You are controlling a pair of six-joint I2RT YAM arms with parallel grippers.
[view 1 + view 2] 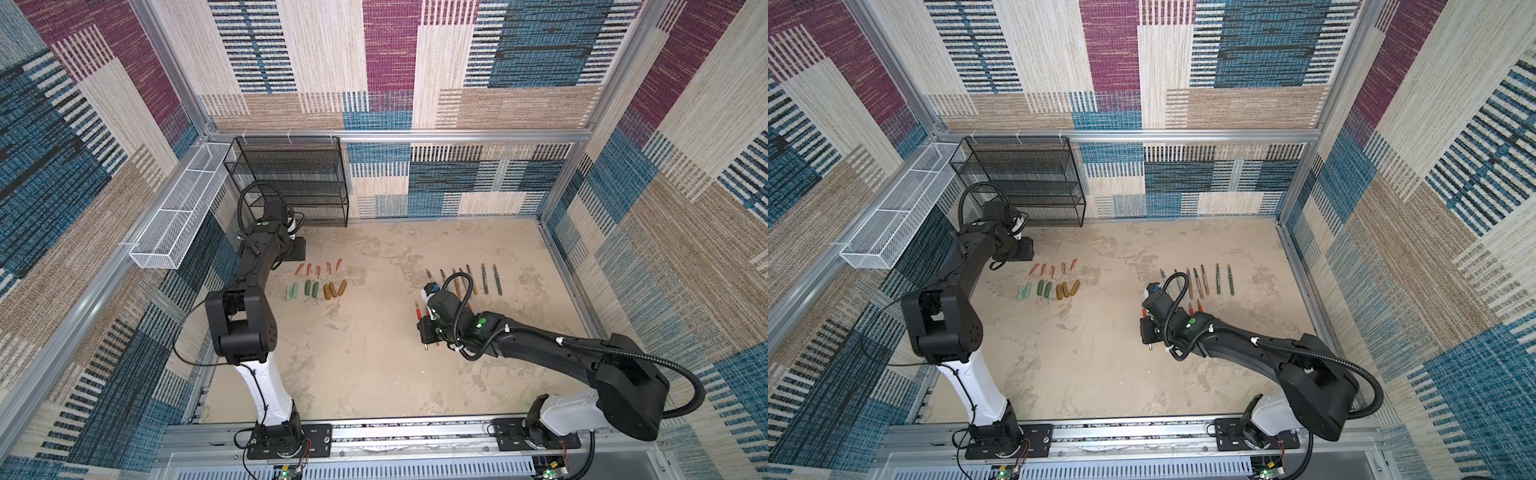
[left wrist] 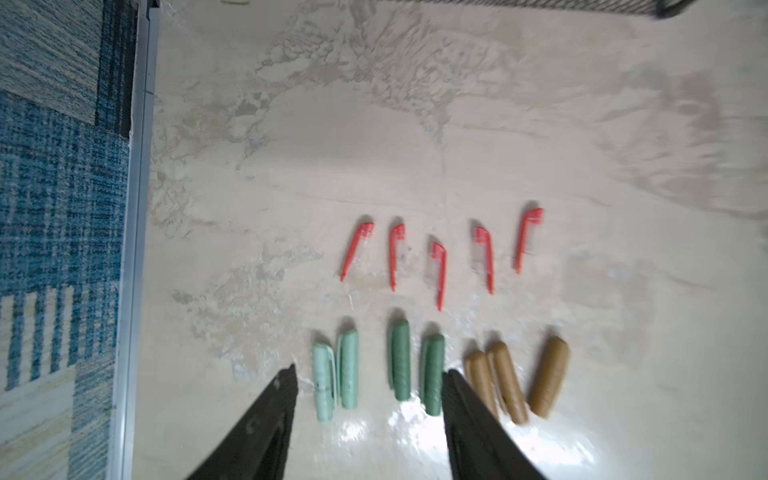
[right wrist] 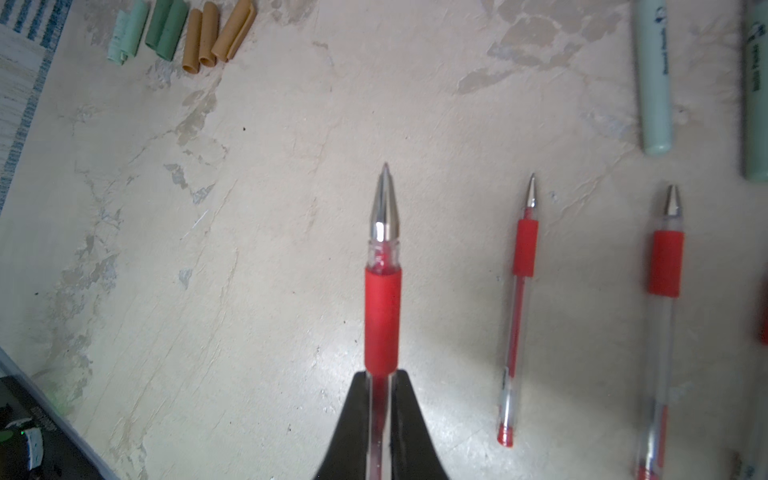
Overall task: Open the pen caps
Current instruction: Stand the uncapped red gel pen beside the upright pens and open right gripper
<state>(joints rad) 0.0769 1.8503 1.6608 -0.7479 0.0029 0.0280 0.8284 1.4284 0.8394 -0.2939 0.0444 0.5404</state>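
Partly hidden btwn right claw (image 3: 380,376) tips: rear of red pen (image 3: 382,316).

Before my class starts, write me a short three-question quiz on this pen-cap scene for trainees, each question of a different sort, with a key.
1. How many slim red caps lie on the table?
2. True or false: the right claw is shut on an uncapped red pen.
3. Which colour of stubby caps numbers three? A mint, B dark green, C golden brown.
Key: 1 five; 2 true; 3 C.
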